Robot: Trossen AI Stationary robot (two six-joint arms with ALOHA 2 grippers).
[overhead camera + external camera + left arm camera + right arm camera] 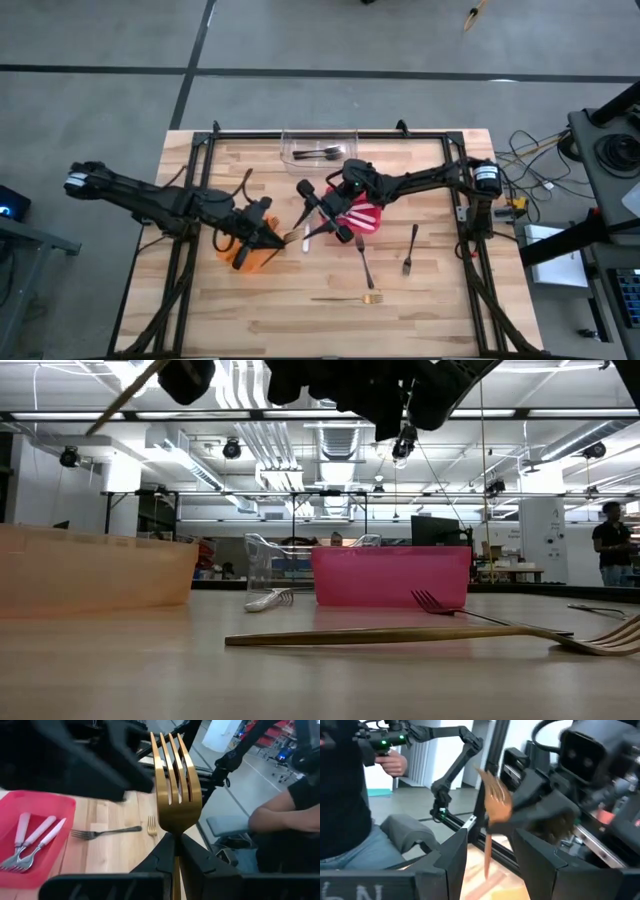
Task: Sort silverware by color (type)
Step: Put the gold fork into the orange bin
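Observation:
My left gripper (283, 238) is shut on a gold fork (175, 785) above the orange bin (248, 256), the tines pointing up and away. My right gripper (312, 212) stands open just to its right, over the red bin's (372, 222) left edge. In the right wrist view its two fingers stand either side of that fork (492, 807) without touching it. On the table lie another gold fork (350, 297) and two black forks (363, 262) (411, 250). Pale-handled forks (30, 842) lie in the red bin, dark ones (318, 153) in the clear bin. My left gripper pinches the gold fork between its two fingers at the neck (176, 839), just below the tined head. The handle runs back between the fingers. The fork is lifted clear of table and bins, tilted, with its head up and its handle end (125, 400) sticking out lower.
The clear bin (320, 145) stands at the table's far edge, the red and orange bins mid-table. A silver fork (270, 600) lies by the red bin. A person sits beyond the table (350, 820). A dark frame (200, 200) rims the tabletop.

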